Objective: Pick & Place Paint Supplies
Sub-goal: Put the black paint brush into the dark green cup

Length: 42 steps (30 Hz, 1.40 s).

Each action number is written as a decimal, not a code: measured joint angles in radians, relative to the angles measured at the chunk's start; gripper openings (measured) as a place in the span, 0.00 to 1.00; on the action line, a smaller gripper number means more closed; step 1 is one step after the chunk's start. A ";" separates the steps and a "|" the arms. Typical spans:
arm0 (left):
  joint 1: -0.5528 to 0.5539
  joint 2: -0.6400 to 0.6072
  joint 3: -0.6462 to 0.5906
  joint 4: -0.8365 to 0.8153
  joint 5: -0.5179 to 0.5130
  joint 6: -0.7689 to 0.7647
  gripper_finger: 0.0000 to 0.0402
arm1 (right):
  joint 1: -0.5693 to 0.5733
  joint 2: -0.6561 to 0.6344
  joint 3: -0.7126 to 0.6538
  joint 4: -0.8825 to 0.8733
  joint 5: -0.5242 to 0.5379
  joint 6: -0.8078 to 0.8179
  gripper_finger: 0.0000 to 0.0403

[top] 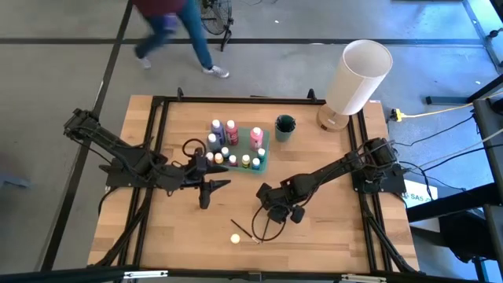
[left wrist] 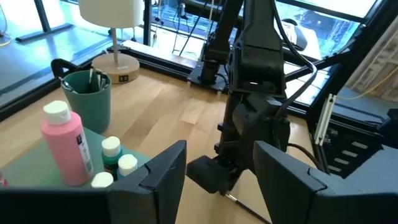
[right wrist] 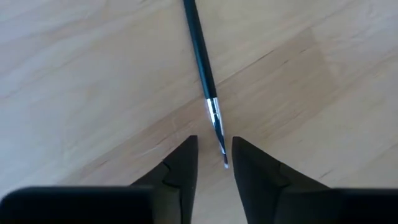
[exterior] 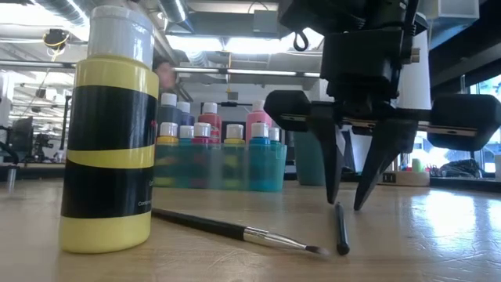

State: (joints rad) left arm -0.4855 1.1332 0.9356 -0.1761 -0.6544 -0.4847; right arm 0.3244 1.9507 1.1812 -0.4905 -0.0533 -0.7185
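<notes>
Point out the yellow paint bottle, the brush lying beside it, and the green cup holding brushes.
yellow paint bottle [exterior: 109, 157]: low view, on its black and yellow label.
brush [exterior: 227, 229]: low view, mid-handle, lying on the table.
green cup [left wrist: 87, 99]: left wrist view, on its outer wall.

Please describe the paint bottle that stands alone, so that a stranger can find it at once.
On the wooden table, look away from the teal tray crowded with bottles, toward the edge farthest from the white lamp. There one yellow bottle with a black label stands alone beside a dark brush.

Bare tabletop [top: 330, 228] (front right), tray [top: 259, 149] behind
</notes>
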 joint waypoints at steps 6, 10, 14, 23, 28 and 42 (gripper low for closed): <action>-0.019 0.000 0.000 0.000 -0.034 0.000 0.45 | 0.000 0.001 -0.001 -0.006 0.001 -0.002 0.22; -0.020 0.000 0.000 0.000 -0.034 -0.002 0.45 | -0.001 0.001 -0.001 -0.006 0.005 -0.004 0.22; -0.020 0.000 0.000 0.000 -0.034 -0.003 0.45 | -0.013 0.014 0.000 -0.011 -0.016 0.009 0.22; -0.020 0.000 0.000 0.001 -0.034 -0.002 0.45 | -0.030 0.033 0.013 -0.025 -0.042 0.031 0.22; -0.020 0.000 0.000 0.001 -0.035 -0.002 0.45 | -0.030 0.035 0.020 -0.038 -0.037 0.034 0.22; -0.024 0.000 0.000 0.001 -0.034 -0.008 0.45 | -0.030 0.035 0.021 -0.049 -0.036 0.083 0.01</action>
State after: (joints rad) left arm -0.5095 1.1332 0.9356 -0.1755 -0.6888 -0.4925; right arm 0.2943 1.9854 1.2018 -0.5392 -0.0896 -0.6356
